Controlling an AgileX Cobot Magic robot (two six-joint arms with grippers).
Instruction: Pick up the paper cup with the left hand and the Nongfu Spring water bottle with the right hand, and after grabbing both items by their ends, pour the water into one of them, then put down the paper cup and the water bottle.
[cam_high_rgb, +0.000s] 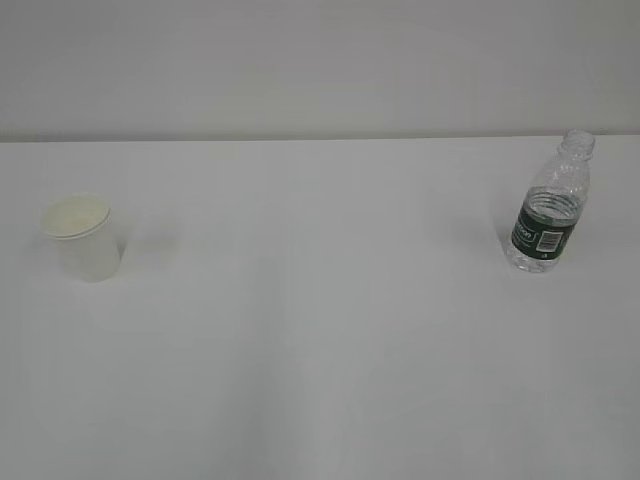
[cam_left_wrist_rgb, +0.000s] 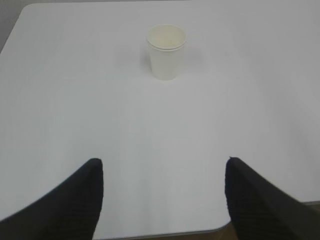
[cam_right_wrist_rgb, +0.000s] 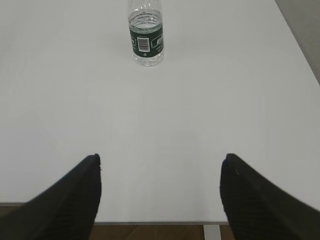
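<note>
While both arms sit back at the near edge of the worktop (cam_high_rgb: 320, 350), you've got nothing in either gripper. Left hand (cam_left_wrist_rgb: 162, 172): jaws spread wide, only the two dark fingertips (cam_left_wrist_rgb: 85, 195) show at the bottom of the left wrist view, bare white worktop between them. Right hand (cam_right_wrist_rgb: 160, 167): same story, jaws wide apart and empty, fingertips (cam_right_wrist_rgb: 245, 195) hanging over the near worktop edge, with brown floor just visible below it.

Further out, the paper cup (cam_high_rgb: 83, 237) stands upright on its base at your left, long axis vertical, open mouth up, cream inside visible. In the left wrist view it sits well ahead of the left hand, almost centred between the fingertips. Can't tell whether there's anything in it.

Nongfu Spring water bottle (cam_high_rgb: 550, 205) is on your right, well apart from the cup, also upright, neck up, no cap, barcode patch on the green label facing the camera. It's well ahead of the right hand, slightly left of centre in that wrist view. Water level isn't readable.

Worktop is plain matte white, rounded corners. Behind its far edge, a plain pale grey wall (cam_high_rgb: 320, 60).
</note>
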